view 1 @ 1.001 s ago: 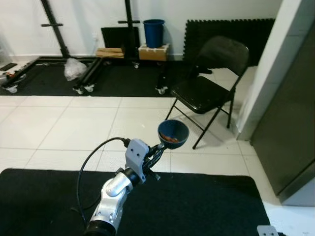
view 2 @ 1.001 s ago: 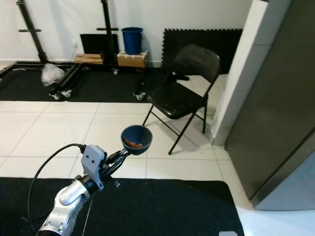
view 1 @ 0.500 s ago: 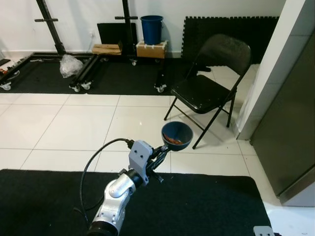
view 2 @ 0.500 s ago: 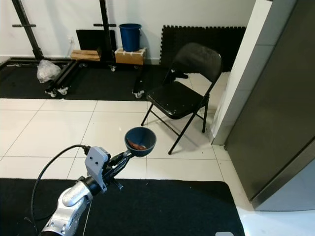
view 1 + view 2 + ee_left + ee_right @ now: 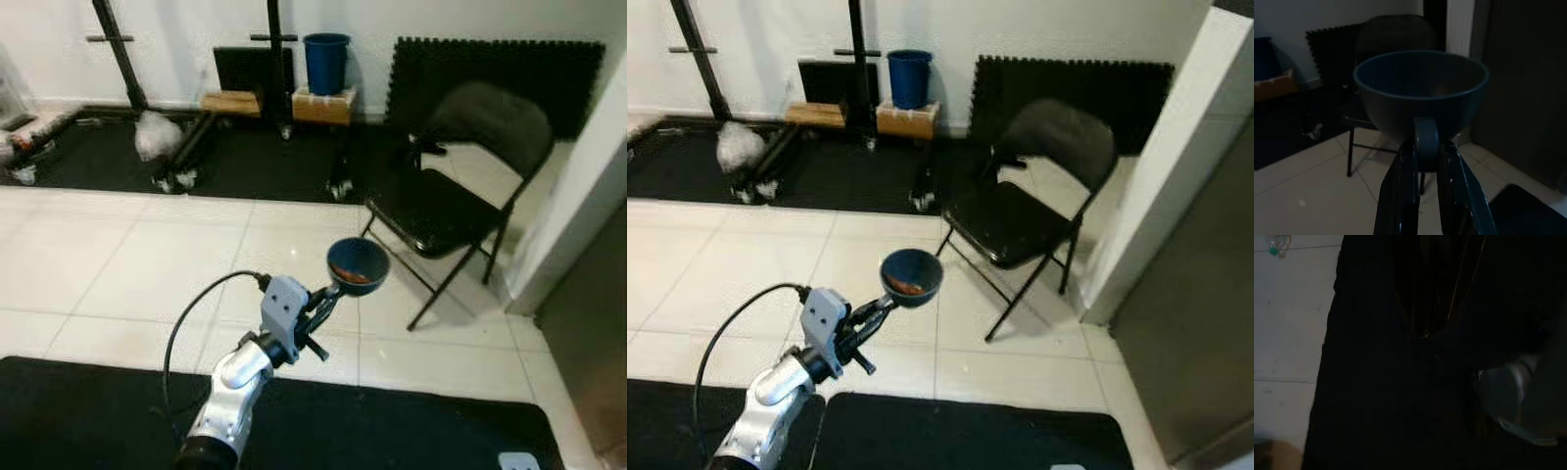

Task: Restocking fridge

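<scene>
Left eye view: largest first, one black floor mat (image 5: 411, 431) fills the bottom of the frame, likely laid as the standing area in front of the fridge, and pale tile covers the middle. At the right edge one dark fridge side (image 5: 1200, 323) with a white wall corner (image 5: 1161, 176) beside it runs top to bottom, which is probably why the robot is facing this way with its load. One black folding chair (image 5: 460, 186) stands open in the upper right on the tile, beside that corner. Along the top, two black stand poles (image 5: 118, 54) rise from wheeled bases, with one stack of dark foam tiles (image 5: 490, 69) leaning on the wall, one blue bucket (image 5: 326, 61) set on a small box, and one crumpled plastic bag (image 5: 155, 135) at upper left. Just right of centre, one left gripper (image 5: 328, 299) holds one blue bowl (image 5: 357, 264) out ahead of the body, roughly level, presumably so that the reddish food inside does not spill while it is carried. In the left wrist view its two black fingers (image 5: 1398, 196) are pressed against the bowl's handle from either side. The right wrist view is very dark, and I cannot tell how the right gripper stands.
</scene>
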